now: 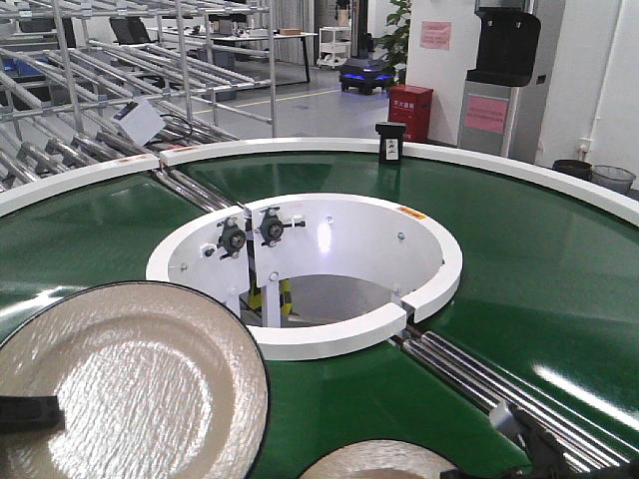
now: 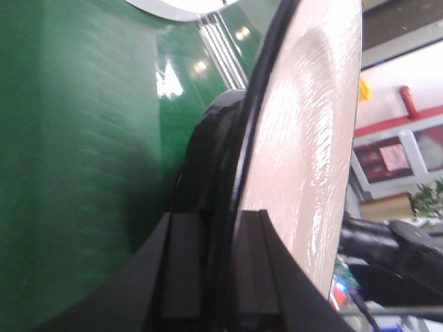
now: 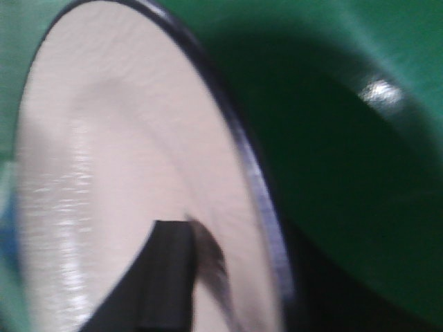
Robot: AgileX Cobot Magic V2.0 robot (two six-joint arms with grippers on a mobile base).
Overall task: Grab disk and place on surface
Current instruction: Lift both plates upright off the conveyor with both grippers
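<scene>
Rack (image 1: 100, 60): metal roller shelving, upper left of the front view, behind the belt.
Belt (image 1: 559, 269): green ring that fills most of the front view; it also covers the left half of the left wrist view (image 2: 69, 138).
Left gripper (image 2: 220, 277): closed on the disk's rim. One black finger (image 2: 183, 270) lies under the rim and the other (image 2: 257, 270) on the pale face, at the bottom centre of the left wrist view. In the front view only a black finger tip (image 1: 25, 411) shows, at the left edge.
Disk (image 1: 130, 379): cream plate with a dark rim, lower left of the front view, over the belt. Seen almost edge-on in the left wrist view (image 2: 304, 138). Whether it touches the belt cannot be told.
White ring (image 1: 300, 339): inner wall of the belt, centre of the front view, just right of the disk.
Second disk (image 1: 379, 461): same cream colour, cut off by the bottom edge at centre.
Black box (image 1: 389, 142): upright on the belt's far white rim, top centre.
Rollers (image 1: 469, 369): steel bars that cross the belt, lower right.
Right gripper (image 3: 169, 263): one black finger lies over the face of the second disk (image 3: 104, 173) at the bottom of a blurred right wrist view. Its grip cannot be told.
</scene>
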